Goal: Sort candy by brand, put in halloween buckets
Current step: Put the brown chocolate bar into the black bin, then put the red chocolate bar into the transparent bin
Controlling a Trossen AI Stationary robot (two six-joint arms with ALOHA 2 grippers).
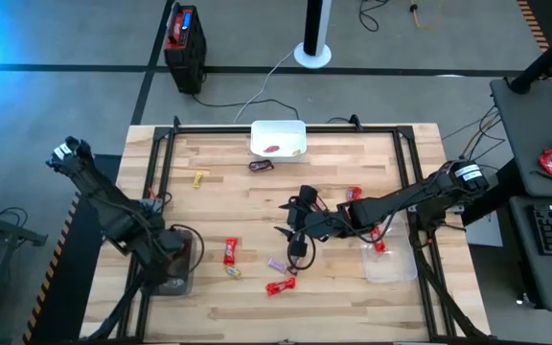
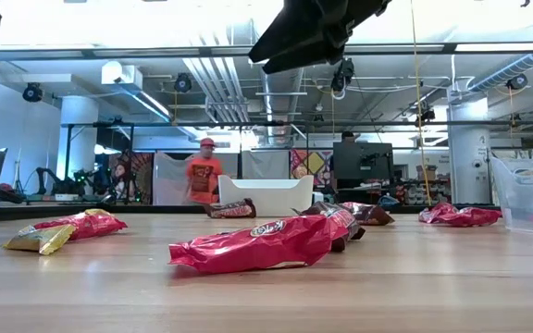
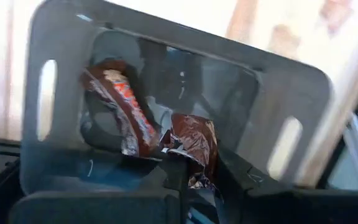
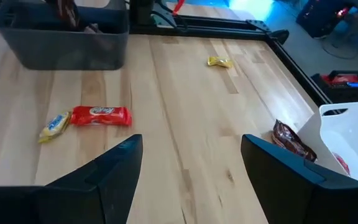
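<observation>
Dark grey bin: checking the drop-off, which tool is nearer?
Left. The left tool hangs over the dark grey bin; the right tool is mid-table, well away.

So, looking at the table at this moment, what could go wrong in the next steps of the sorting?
1. The right gripper hangs open over the middle of the table, where a purple candy and a red candy lie close together; it might pinch the wrong one.
2. The left gripper hangs over the dark grey bin, above brown candies; moving away could drag one along.
3. A brown candy lies right beside the white bin, awkward to grasp.
</observation>
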